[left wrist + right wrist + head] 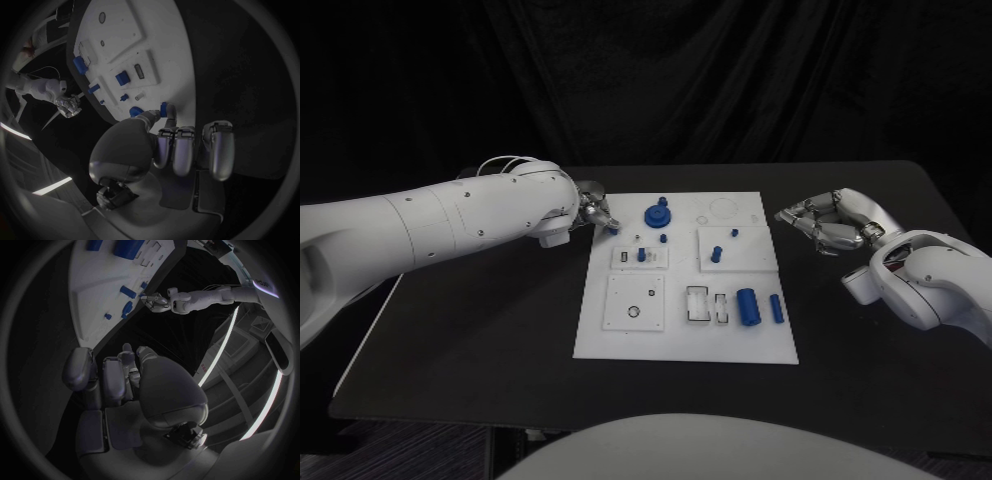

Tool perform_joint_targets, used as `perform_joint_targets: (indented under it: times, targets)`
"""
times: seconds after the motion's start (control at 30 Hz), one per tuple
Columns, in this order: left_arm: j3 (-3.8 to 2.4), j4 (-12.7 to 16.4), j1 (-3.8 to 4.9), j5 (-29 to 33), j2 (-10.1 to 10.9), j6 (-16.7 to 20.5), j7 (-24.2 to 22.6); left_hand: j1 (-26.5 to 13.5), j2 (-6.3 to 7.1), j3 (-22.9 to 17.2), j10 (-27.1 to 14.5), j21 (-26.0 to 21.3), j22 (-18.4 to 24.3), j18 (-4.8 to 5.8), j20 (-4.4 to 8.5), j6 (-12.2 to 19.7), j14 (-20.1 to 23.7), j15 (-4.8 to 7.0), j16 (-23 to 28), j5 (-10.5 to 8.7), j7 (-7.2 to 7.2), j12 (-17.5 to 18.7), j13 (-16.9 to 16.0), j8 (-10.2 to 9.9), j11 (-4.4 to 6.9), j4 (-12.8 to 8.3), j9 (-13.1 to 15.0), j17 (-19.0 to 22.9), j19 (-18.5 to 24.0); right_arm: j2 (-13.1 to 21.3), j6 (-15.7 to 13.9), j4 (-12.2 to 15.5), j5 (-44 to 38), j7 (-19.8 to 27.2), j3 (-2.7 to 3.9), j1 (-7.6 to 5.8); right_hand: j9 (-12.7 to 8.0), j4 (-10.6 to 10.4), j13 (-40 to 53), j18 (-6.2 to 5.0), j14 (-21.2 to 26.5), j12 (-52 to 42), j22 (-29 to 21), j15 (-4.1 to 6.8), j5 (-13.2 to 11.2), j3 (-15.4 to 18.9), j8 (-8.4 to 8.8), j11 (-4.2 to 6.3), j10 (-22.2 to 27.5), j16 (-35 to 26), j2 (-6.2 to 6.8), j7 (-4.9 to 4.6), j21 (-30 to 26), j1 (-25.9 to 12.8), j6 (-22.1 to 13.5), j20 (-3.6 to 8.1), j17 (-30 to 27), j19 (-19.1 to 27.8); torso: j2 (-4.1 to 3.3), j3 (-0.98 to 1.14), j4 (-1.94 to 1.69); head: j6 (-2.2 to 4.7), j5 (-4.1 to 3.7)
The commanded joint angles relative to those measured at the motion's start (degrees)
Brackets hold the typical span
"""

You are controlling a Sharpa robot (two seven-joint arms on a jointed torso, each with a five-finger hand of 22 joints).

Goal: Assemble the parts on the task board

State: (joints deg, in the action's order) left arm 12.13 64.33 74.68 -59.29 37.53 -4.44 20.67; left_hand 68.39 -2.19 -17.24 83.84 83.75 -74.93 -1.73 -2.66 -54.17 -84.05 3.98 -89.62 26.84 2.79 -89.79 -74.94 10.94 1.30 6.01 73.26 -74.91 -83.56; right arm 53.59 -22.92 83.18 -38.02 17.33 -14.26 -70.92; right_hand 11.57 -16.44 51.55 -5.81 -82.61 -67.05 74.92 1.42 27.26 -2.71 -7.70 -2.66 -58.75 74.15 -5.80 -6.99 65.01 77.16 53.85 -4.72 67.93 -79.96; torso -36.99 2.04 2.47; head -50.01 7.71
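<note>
My left hand (pixel 593 212) sits at the left edge of the white board (pixel 687 340), near its far corner. Between thumb and a finger it pinches a small blue piece (pixel 165 109), which shows plainly from the left wrist; my other fingers (pixel 181 150) on that hand hang curled beside it, over the dark table (pixel 473 340).

My right hand (pixel 828 224) hovers off the board's right edge, near its far corner, apart from the board. Its fingers are curled in toward the palm and I see nothing in them.

On the board, a round blue knob (pixel 656 214) stands near the far left, just beside my left hand. A small blue peg (pixel 662 239) stands behind a raised plate with another blue peg (pixel 642 255). A further blue peg (pixel 715 254) stands on the plate to the right. Nearer me, a blue cylinder (pixel 747 307) and a thinner blue bar (pixel 776 308) lie side by side at the right.
</note>
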Motion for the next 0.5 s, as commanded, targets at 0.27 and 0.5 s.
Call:
perform_joint_targets:
  times: [0.27, 0.5]
  targets:
    - [-0.05, 2.7, -0.10, 0.0, 1.9, 2.0, -1.0, -1.6, 2.76, -7.5, 6.2, -0.4, -8.3, -0.70, 0.35, -1.3, -6.0, 0.24, -0.4, 0.56, -0.32, -0.2, -15.1, 0.0, 0.23, -3.0, 0.8, -15.1, 0.0, 0.2, 0.5, 0.1, -0.2, -1.2, 0.04, 0.15, -0.1, 0.1, -0.2, 0.29, -0.1, 0.3, 5.9, 0.12, 0.5, -0.3, 0.39, 0.17, 0.1, 0.0, 0.15, -0.06, -0.3, 0.6, 0.4, 0.11, -0.1, 0.0, 0.01, 0.05, 0.02, 0.01, 0.04]
    - [-0.05, 7.8, -0.07, 0.5, 5.3, 4.5, -0.4, -2.6, 3.28, -9.2, 6.2, -0.4, -8.4, -0.70, 0.39, -1.9, -6.0, 0.30, -0.4, 0.18, -0.40, -0.2, -15.1, 0.0, 0.30, -3.5, 0.7, -15.1, 0.0, 0.4, 0.4, 0.1, -0.2, -1.4, 0.04, 0.15, -0.1, 0.0, -0.2, 0.27, -0.1, 0.3, 5.9, 0.12, 0.6, -0.4, 0.39, 0.17, 0.2, -0.1, 0.13, -0.06, -0.4, 0.7, 0.4, 0.11, -0.3, 0.1, 0.01, 0.00, -0.06, 0.01, -0.14]
